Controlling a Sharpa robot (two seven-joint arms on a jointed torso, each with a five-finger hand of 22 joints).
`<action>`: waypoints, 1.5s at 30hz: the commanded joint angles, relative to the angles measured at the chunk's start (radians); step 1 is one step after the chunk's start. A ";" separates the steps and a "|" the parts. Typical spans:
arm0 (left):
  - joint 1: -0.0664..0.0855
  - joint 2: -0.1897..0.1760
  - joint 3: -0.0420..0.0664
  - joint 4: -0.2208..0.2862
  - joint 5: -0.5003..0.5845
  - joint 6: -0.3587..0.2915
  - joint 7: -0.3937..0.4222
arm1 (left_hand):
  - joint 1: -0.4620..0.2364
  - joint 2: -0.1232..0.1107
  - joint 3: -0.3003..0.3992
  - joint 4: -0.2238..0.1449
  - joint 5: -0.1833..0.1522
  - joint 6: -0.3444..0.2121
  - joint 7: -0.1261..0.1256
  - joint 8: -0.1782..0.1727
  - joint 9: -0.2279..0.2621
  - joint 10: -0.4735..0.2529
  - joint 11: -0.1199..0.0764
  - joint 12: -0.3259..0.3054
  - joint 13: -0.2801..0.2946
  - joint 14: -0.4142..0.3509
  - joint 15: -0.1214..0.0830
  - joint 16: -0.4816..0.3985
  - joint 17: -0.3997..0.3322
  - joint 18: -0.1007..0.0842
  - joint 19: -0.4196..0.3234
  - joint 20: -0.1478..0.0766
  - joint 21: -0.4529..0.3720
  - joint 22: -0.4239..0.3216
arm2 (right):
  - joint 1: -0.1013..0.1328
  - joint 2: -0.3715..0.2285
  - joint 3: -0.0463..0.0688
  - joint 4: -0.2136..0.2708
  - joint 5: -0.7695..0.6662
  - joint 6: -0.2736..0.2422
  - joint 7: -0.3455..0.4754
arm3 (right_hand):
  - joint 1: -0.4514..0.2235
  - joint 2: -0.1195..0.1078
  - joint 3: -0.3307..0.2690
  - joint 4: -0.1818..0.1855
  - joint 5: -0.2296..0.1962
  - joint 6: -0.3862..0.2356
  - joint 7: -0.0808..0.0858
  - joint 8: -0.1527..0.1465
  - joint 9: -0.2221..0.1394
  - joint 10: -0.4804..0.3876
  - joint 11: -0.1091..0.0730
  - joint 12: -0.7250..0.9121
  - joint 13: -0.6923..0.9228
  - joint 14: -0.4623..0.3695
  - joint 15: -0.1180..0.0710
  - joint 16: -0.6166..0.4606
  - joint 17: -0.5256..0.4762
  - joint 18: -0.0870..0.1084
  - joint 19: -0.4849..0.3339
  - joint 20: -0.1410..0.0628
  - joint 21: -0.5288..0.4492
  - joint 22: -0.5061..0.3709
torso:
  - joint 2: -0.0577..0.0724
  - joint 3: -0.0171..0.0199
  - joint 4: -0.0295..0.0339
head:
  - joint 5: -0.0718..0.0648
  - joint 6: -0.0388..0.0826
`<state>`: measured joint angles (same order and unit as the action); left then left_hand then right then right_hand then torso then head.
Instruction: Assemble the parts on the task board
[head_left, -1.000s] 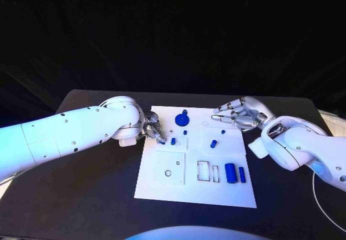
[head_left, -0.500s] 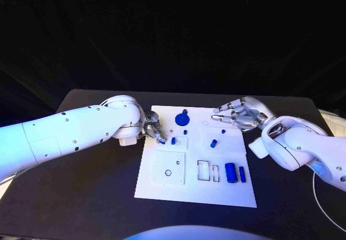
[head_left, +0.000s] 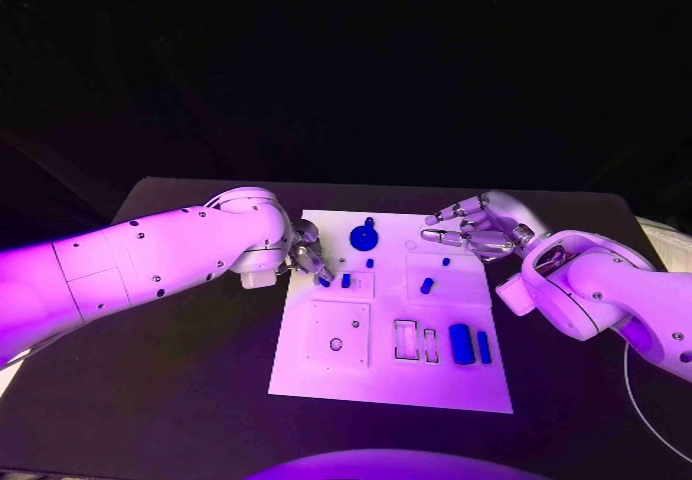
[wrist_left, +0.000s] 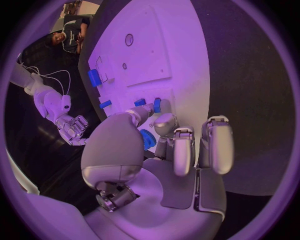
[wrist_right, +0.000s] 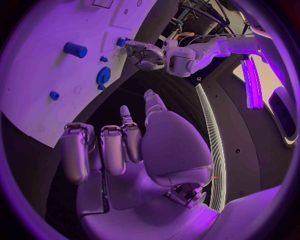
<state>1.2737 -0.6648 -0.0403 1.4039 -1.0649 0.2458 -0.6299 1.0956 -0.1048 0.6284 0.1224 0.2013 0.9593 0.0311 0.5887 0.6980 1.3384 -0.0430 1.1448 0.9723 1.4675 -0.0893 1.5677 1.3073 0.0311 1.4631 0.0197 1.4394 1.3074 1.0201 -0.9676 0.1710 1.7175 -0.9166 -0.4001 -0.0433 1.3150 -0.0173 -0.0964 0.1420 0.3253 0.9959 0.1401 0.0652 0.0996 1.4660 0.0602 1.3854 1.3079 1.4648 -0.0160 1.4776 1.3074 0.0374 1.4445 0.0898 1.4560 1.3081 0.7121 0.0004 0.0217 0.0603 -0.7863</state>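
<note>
On the black table (head_left: 188, 400) lies the white task board (head_left: 378, 375), its parts spread over it — a blue gear (head_left: 365, 238) near the far edge, a blue cylinder (head_left: 462, 344) and a slim blue bar (head_left: 483, 347) beside the rectangular slots. Left hand (head_left: 307, 258) rests at the board's left edge with fingertips by a small blue part (head_left: 323, 281); whether it pinches it I cannot tell. Right hand (head_left: 469, 230) hovers with fingers apart, holding nothing. Nothing has shifted since a second ago.

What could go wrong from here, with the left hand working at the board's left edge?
1. The left hand has its fingertips down among small blue parts; it might knock one aside.
2. Pressing near the task board edge may shift the board.
3. The right hand hovers open over the far right corner, near the blue gear; a sweep inward might hit it.
</note>
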 joint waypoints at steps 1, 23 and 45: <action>-0.008 0.011 -0.006 -0.004 -0.002 0.044 -0.017 | -0.020 0.004 0.032 -0.027 0.000 0.013 -0.007 0.000 -0.002 0.007 -0.001 0.006 0.006 0.103 -0.008 0.003 0.263 0.000 0.070 -0.008 0.006 0.172 | -0.001 0.000 0.000 0.002 -0.023 0.003 0.009 | 0.010 0.003 -0.008 0.000 0.008 0.005 0.001 0.003 0.001 0.017 -0.006 -0.002 0.150 0.074 -0.003 -0.003 0.119 0.016 -0.007 -0.002 -0.004 0.025 | 0.001 0.0004 -0.0008 | 0.001 0.000; -0.008 0.020 -0.006 -0.017 -0.016 0.056 -0.024 | -0.074 -0.016 -0.017 -0.017 -0.004 0.041 -0.016 0.000 -0.009 0.027 -0.008 0.027 0.033 0.103 -0.012 0.003 0.263 -0.004 0.075 -0.011 0.022 0.185 | -0.001 -0.003 0.000 0.004 -0.032 0.008 -0.009 | 0.013 0.002 -0.010 -0.002 0.012 0.005 0.001 0.003 0.001 0.016 -0.006 -0.004 0.149 0.074 -0.003 -0.004 0.116 0.017 -0.008 -0.002 -0.006 0.023 | 0.000 -0.0003 0.0006 | -0.002 -0.006; -0.008 0.018 -0.005 -0.022 -0.017 0.044 -0.023 | -0.142 -0.020 -0.196 0.046 -0.007 0.061 -0.016 -0.014 -0.025 0.031 -0.008 0.033 0.045 0.103 -0.014 0.003 0.263 -0.005 0.077 -0.013 0.026 0.191 | -0.001 -0.003 0.000 -0.002 -0.022 0.006 -0.003 | 0.012 0.003 -0.012 -0.001 0.013 0.005 0.001 0.003 0.001 0.015 -0.006 -0.006 0.148 0.073 -0.003 -0.006 0.114 0.017 -0.009 -0.002 -0.007 0.021 | -0.001 -0.0005 0.0006 | -0.002 -0.008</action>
<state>1.2723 -0.6466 -0.0415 1.3839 -1.0806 0.2672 -0.6459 0.9574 -0.1346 0.4394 0.1699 0.1933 1.0146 0.0120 0.5799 0.6749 1.3655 -0.0523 1.1765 1.0163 1.4675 -0.0964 1.5677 1.3079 0.0311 1.4668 0.0161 1.4600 1.3073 1.0200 -0.9714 0.1710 1.7151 -0.9360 -0.3999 -0.0512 1.3188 -0.0135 -0.1033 0.1408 0.3350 0.9959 0.1401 0.0652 0.0991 1.4660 0.0602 1.3854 1.3085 1.4648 -0.0160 1.4776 1.3079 0.0373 1.4408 0.0861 1.4560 1.3076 0.7115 -0.0004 0.0218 0.0588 -0.7931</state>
